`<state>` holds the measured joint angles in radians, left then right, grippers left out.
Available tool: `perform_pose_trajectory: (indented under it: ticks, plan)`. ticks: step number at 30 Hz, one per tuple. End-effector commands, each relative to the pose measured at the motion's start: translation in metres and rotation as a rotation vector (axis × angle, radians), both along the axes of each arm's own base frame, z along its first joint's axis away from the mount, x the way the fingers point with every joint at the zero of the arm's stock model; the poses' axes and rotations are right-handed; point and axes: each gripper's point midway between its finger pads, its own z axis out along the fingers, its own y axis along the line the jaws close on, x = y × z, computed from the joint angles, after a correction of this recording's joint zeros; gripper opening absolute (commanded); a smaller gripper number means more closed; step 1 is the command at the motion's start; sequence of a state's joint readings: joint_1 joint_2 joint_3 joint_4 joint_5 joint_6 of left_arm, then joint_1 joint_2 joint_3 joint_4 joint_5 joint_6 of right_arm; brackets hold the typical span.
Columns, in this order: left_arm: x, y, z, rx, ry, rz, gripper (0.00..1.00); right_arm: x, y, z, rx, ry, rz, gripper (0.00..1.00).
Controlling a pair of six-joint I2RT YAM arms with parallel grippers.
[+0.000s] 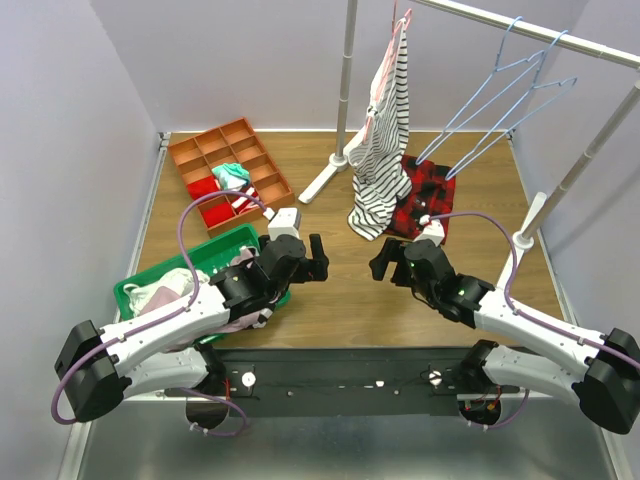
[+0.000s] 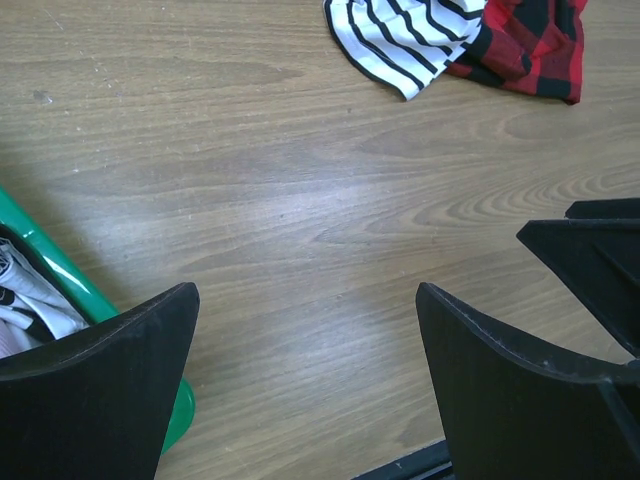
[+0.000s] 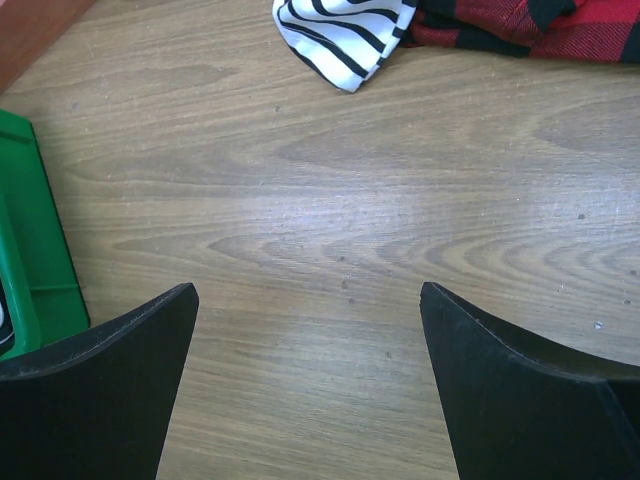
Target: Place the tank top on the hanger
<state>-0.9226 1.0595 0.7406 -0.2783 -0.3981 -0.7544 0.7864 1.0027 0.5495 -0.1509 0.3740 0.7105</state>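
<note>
Currently idle: both end effectors released, nothing grasped.
Left end effector [image 1: 318, 258] and right end effector [image 1: 380, 262] gape empty above mid-counter [image 1: 340, 305], seemingly a ready pose. Tank top [image 1: 243, 263] lies bundled in green bin [image 1: 195, 252], near left, partly under the left arm. Hanger [image 1: 511, 128] hangs on far-right rail [image 1: 560, 40], kept accessible.

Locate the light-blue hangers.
Top view, upper right: the light-blue hangers hang from the rail, just right of the striped shirt and above the plaid garment.
</note>
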Motion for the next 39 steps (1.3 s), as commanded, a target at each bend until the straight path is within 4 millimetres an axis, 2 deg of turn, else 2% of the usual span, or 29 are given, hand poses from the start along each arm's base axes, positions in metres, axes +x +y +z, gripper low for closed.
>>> perform_pose_trajectory:
  ticks: [1,6,8,9,11,12,14,15,19,23,24,27,29,32,33,35,37,39]
  plan:
    - [0.006,-0.001,0.013,-0.046,-0.01,0.031,0.99,0.003,0.003,0.006,-0.005,-0.015,0.005,1.0]
    - [0.004,0.019,0.006,-0.02,0.048,0.142,0.99,0.004,0.013,0.006,-0.011,-0.006,0.054,1.0]
    - [0.008,0.037,0.012,-0.016,0.058,0.259,0.99,0.004,0.015,0.002,-0.022,0.007,0.066,1.0]
    - [0.001,0.051,0.004,0.003,0.107,0.331,0.99,0.002,0.016,0.0,-0.023,0.014,0.075,1.0]
    - [0.001,0.072,0.013,-0.007,0.118,0.464,0.99,0.003,0.018,-0.002,-0.032,0.02,0.089,1.0]
    - [-0.008,0.091,0.006,0.04,0.157,0.521,0.99,0.003,0.02,-0.001,-0.034,0.021,0.098,1.0]
    - [-0.013,0.105,0.008,-0.033,0.206,0.646,0.99,0.003,0.02,-0.003,-0.042,0.023,0.104,1.0]
    - [-0.017,0.125,0.004,-0.008,0.241,0.714,0.99,0.002,0.022,-0.004,-0.037,0.024,0.114,1.0]
    - [-0.027,0.161,0.002,0.019,0.296,0.833,0.99,0.001,0.028,-0.004,-0.027,0.025,0.147,1.0]
    - [-0.039,0.183,-0.003,0.026,0.343,0.965,0.98,0.001,0.028,-0.003,-0.027,0.019,0.146,1.0]
    - [-0.048,0.192,-0.005,0.06,0.365,0.997,0.97,0.001,0.027,-0.003,-0.024,0.021,0.145,1.0]
    - [-0.06,0.205,0.001,0.076,0.387,1.074,0.96,0.0,0.029,-0.003,-0.012,0.021,0.149,1.0]
    - [-0.061,0.206,0.01,0.081,0.389,1.077,0.96,-0.001,0.029,-0.006,-0.009,0.028,0.15,1.0]
    - [-0.066,0.201,0.01,0.112,0.433,1.014,0.94,-0.002,0.03,-0.008,-0.002,0.037,0.148,1.0]
    - [-0.058,0.193,0.01,0.093,0.424,0.982,0.91,-0.002,0.031,-0.007,0.005,0.034,0.149,1.0]
    - [-0.051,0.186,0.006,0.166,0.433,0.882,0.88,-0.001,0.034,-0.005,0.018,0.031,0.15,1.0]
    - [-0.034,0.174,0.01,0.185,0.402,0.81,0.87,-0.001,0.036,-0.003,0.033,0.03,0.152,1.0]
    - [-0.018,0.167,0.004,0.24,0.403,0.778,0.84,-0.001,0.037,-0.003,0.037,0.032,0.151,1.0]
